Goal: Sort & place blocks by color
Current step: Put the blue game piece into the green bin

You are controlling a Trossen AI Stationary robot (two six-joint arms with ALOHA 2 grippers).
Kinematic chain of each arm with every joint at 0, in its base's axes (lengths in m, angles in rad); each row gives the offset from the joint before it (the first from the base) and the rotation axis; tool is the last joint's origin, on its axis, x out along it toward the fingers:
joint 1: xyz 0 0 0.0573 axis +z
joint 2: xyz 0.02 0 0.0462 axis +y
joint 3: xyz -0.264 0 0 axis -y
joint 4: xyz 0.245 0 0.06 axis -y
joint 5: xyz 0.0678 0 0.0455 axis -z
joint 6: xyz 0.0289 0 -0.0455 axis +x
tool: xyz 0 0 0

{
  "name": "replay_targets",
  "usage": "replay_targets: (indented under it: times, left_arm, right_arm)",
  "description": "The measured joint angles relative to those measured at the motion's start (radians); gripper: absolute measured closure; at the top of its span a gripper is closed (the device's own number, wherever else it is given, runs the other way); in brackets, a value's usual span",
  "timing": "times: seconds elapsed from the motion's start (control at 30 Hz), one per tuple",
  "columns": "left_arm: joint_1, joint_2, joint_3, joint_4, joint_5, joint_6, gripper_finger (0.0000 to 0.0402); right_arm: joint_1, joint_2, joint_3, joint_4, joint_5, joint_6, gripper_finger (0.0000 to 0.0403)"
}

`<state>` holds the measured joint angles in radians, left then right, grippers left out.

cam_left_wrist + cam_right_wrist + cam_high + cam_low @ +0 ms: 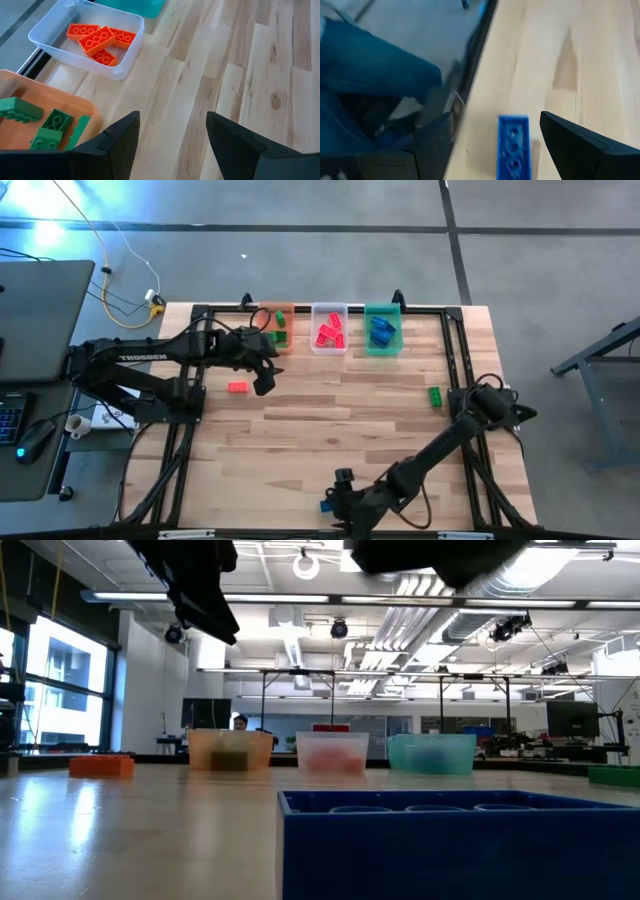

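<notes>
My right gripper (495, 150) is open near the table's near edge, its fingers well above a blue block (514, 147) that lies flat on the wood (327, 505) and touches neither finger. My left gripper (172, 145) is open and empty, hovering just in front of the orange bin (278, 330), which holds green blocks (47, 127). The clear bin (330, 328) holds red-orange blocks (100, 42). The green bin (382, 330) holds blue blocks. A red-orange block (238, 387) lies near the left gripper (262, 375). A green block (435, 396) lies toward the right.
The three bins stand in a row along the far edge. A black frame rail (455, 350) borders the table. Beyond the near edge, a person's blue trouser leg (365, 55) shows in the right wrist view. Bare wood spans the table's middle (330, 420).
</notes>
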<state>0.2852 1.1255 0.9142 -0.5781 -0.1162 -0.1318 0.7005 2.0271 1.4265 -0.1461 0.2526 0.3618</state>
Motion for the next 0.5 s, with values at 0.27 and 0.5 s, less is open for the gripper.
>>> replay_targets:
  times: [0.27, 0.5]
  left_arm:
    - [0.0, 0.0, 0.0, 0.0, 0.0, 0.003, 0.0185]
    - [0.0, 0.0, 0.0, 0.0, 0.0, 0.003, 0.0185]
  right_arm:
    - [-0.019, 0.057, -0.001, -0.039, -0.023, 0.031, 0.0117]
    - [-0.032, 0.103, -0.001, -0.049, -0.054, 0.034, 0.0117]
